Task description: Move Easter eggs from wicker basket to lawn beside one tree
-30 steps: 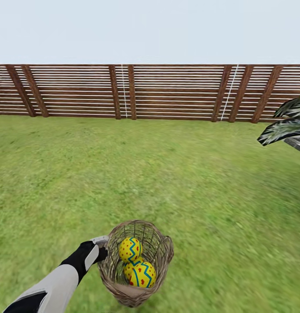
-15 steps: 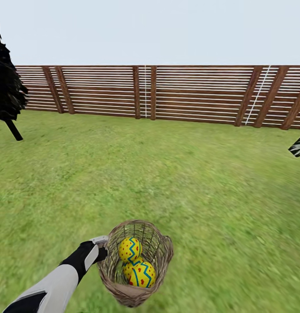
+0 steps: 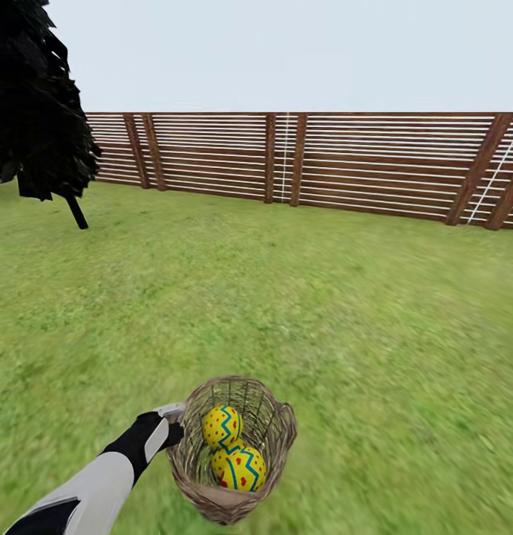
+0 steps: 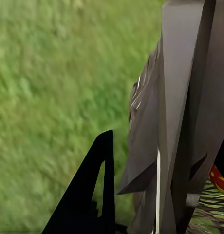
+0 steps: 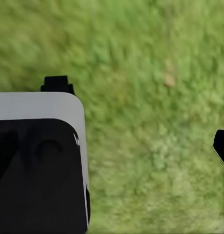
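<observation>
The wicker basket (image 3: 225, 505) hangs just above the lawn (image 3: 323, 312) at the bottom middle of the head view. My left gripper (image 3: 174, 420) is shut on its left rim. Inside lie the Easter eggs: one on top (image 3: 222, 426), one lower in front (image 3: 244, 469), and a third (image 3: 219, 455) half hidden between them. In the left wrist view the left gripper (image 4: 136, 187) clamps the basket's woven wall (image 4: 182, 112), and a bit of egg (image 4: 218, 178) shows behind it. The right gripper (image 5: 139, 114) stands open over bare grass. The thick pale-trunked tree is out of view.
A dark cypress (image 3: 33, 104) with a thin leaning trunk stands at the far left. A brown slatted fence (image 3: 360, 160) closes off the back of the grass. Wide open grass lies ahead and to the right.
The camera has swung left: the fence slid right, the palm fronds left the picture at the right, and the dark cypress came in at the left. Arm, basket and eggs hold their place.
</observation>
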Robot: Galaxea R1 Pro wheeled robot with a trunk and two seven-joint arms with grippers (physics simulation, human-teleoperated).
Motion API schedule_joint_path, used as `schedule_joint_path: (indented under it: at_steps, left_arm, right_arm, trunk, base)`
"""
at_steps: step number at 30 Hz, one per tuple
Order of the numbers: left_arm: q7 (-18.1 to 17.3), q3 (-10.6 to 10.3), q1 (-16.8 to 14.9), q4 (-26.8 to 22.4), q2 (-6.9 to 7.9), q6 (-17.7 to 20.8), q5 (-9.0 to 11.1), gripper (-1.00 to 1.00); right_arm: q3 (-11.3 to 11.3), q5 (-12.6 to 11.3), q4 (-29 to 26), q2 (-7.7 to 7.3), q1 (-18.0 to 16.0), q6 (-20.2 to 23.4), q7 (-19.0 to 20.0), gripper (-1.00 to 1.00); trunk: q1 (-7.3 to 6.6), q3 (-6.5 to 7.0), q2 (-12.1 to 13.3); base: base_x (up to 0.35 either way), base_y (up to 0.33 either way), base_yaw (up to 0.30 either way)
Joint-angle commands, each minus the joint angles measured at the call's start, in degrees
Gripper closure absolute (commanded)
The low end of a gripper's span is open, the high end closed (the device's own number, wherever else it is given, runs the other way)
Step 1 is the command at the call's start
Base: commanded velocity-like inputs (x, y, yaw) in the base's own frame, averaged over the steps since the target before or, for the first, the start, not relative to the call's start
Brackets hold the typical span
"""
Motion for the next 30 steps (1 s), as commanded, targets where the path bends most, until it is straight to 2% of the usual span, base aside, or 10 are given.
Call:
schedule_joint_path:
  at_steps: [1,6,10,30]
  left_arm:
    - [0.2,0.2,0.0,-0.1,-0.04,0.2,0.4,1.00]
    - [0.2,0.3,0.0,-0.1,-0.04,0.2,0.4,1.00]
    - [0.2,0.3,0.0,-0.1,-0.04,0.2,0.4,1.00]
    - [0.2,0.3,0.0,-0.1,-0.04,0.2,0.4,1.00]
  right_arm:
    - [0.0,0.0,0.1,0.00,0.0,0.1,-0.1,-1.00]
    - [0.1,0.1,0.0,0.07,0.8,-0.1,-0.1,-1.00]
    - [0.1,0.3,0.0,0.93,1.0,-0.8,-0.1,-1.00]
    - [0.1,0.3,0.0,0.97,1.2,-1.8,-0.2,-1.00]
  trunk:
    - [-0.23,0.11,0.4]
    - [-1.32,0.87,2.4]
    - [-2.20,1.47,4.0]
    - [-6.59,4.46,12.0]
  base:
    - [0.000,0.000,0.295]
    - [0.000,0.000,0.295]
    - [0.000,0.000,0.295]
    - [0.000,0.000,0.295]
